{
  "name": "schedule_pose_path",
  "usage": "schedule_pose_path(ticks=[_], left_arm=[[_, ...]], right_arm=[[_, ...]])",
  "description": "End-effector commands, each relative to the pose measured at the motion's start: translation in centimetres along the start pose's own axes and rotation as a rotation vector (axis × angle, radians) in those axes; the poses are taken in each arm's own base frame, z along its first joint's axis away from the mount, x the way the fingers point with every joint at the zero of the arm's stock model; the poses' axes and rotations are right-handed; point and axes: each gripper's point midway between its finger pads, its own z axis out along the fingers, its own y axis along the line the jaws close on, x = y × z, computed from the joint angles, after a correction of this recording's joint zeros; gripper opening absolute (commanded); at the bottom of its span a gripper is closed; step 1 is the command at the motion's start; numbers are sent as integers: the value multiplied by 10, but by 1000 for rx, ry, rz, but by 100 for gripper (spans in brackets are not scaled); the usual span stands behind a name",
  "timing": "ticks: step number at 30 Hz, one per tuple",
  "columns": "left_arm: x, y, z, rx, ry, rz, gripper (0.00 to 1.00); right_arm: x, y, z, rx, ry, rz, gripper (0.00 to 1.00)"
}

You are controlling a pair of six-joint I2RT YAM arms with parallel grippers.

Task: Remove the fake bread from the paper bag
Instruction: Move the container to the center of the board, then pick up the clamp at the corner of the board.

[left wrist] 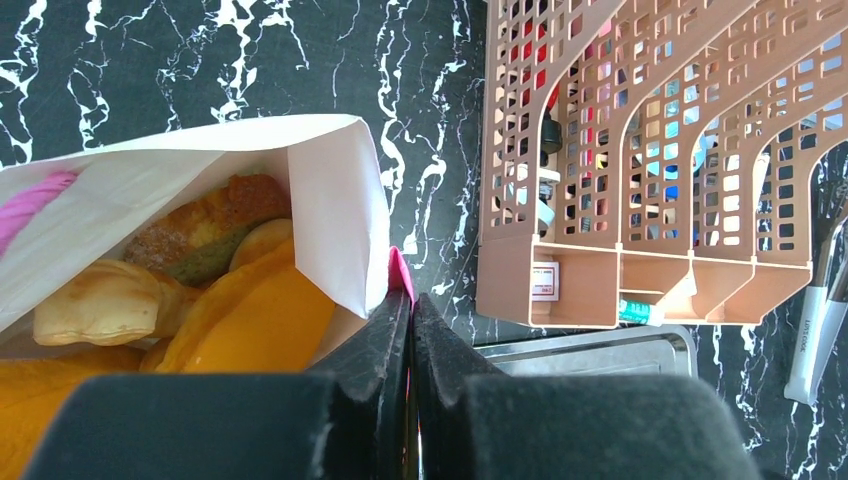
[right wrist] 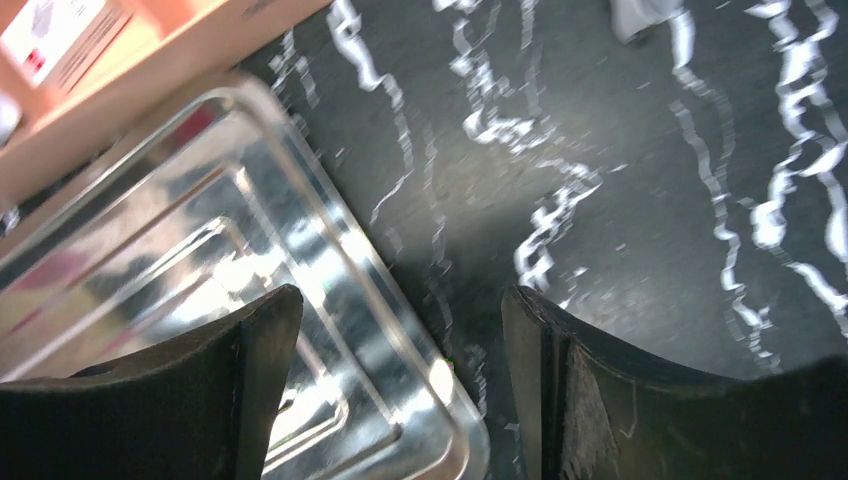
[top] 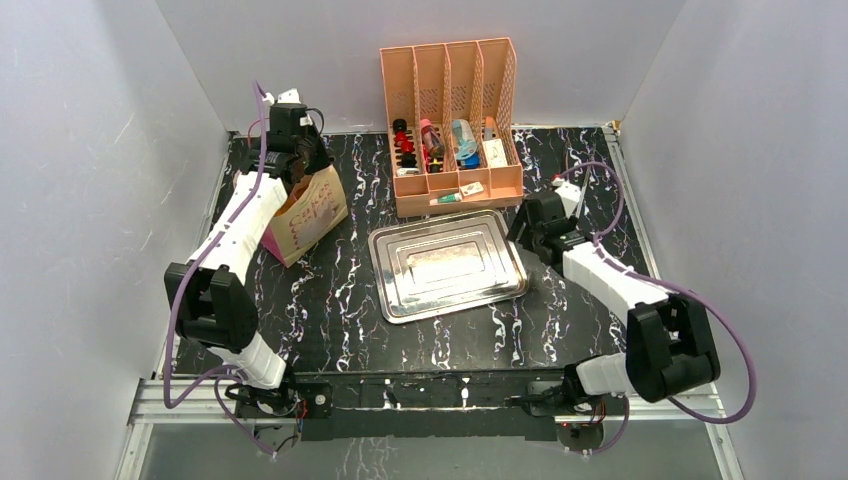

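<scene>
My left tool [left wrist: 411,345] is pressed shut with a sliver of pink caught between its fingers. I take that to be the pink side edge of the paper bag [left wrist: 330,190], pinched at the rim. The fingers hide the contact itself, so it may be the cord handle instead. This grip holds the mouth open toward me. Inside lies the fake bread [left wrist: 205,235]: a brown speckled loaf deepest in, a pale roll beside it, and orange-yellow pieces nearest my fingers. The bag leans tilted at the far left of the worktop [left wrist: 200,60], well left of the peach organizer [left wrist: 640,200].

My right tool [right wrist: 395,400] stands wide apart with nothing between its fingers. It is low over the right edge of the metal tray [right wrist: 300,230], well apart from the bag.

The step in hand, as I judge it, is bringing the right tool to the tongs at the right of the worktop to grasp them. To reach in well with them afterwards:
- Hold the rim steady and lifted so the mouth does not fold.
- Enter along the bag's open axis, not through the paper wall.
- Close on the nearest piece only, without catching paper.
</scene>
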Motion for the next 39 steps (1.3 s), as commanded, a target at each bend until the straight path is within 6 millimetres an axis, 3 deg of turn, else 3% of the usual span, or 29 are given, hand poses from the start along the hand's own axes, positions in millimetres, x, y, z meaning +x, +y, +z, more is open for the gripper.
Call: schedule_pose_path(ticks=[1, 8, 15, 26, 28, 36, 39], left_arm=[[-25, -9, -13, 18, -70, 14, 6], [-25, -2, -9, -22, -75, 30, 25], [-17, 10, -1, -74, -60, 50, 39], [-22, 11, 3, -80, -82, 49, 49], [-21, 10, 3, -78, -81, 46, 52], [-24, 12, -5, -86, -100, 33, 57], [-26, 14, -10, -90, -114, 23, 60]], right_arm=[[-51, -25, 13, 102, -97, 11, 73], [-90, -60, 44, 234, -143, 6, 84], [-103, -77, 89, 318, -133, -1, 89], [-121, -87, 151, 357, -111, -41, 91], [-122, -101, 160, 376, -103, -21, 91], [-119, -111, 193, 375, -91, -1, 88], [-117, -110, 200, 353, -88, 8, 75]])
